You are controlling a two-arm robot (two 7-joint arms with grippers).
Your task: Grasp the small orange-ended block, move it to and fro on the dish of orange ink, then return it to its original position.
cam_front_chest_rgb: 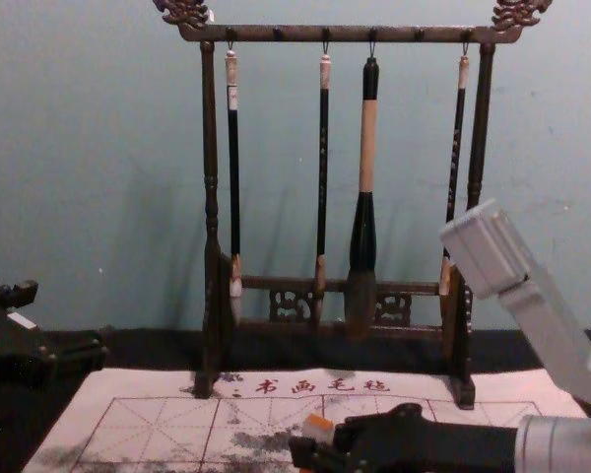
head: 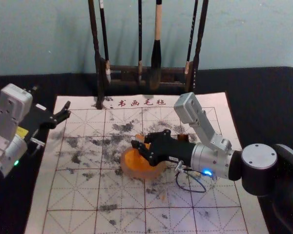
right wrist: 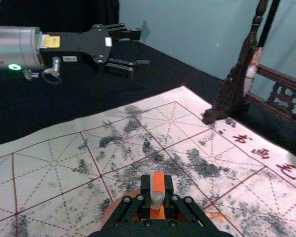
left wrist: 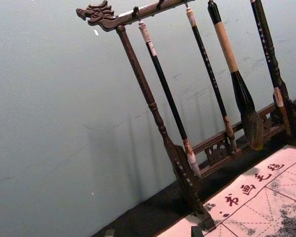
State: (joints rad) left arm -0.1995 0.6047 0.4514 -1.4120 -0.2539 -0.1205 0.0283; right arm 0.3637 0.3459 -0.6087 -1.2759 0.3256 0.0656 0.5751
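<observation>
Right gripper [right wrist: 157, 191]: at dish [head: 144, 174] | fingers pinching block [right wrist: 158, 182] upright over dish, probably leaving its lower end free for inking | left gripper [right wrist: 142, 48]: idle, well left of dish, fingers spread

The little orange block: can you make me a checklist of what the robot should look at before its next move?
1. Block held: ok, it is pinched between the fingers of the right gripper.
2. Ink dish under the block: ok, the gripper is over it.
3. Block's bottom touching the orange ink: cannot tell, the gripper hides it.
4. Left gripper out of the way: ok, it waits open by the left edge of the mat.
5. Brush rack out of the way: ok, it stands behind the dish.
</observation>
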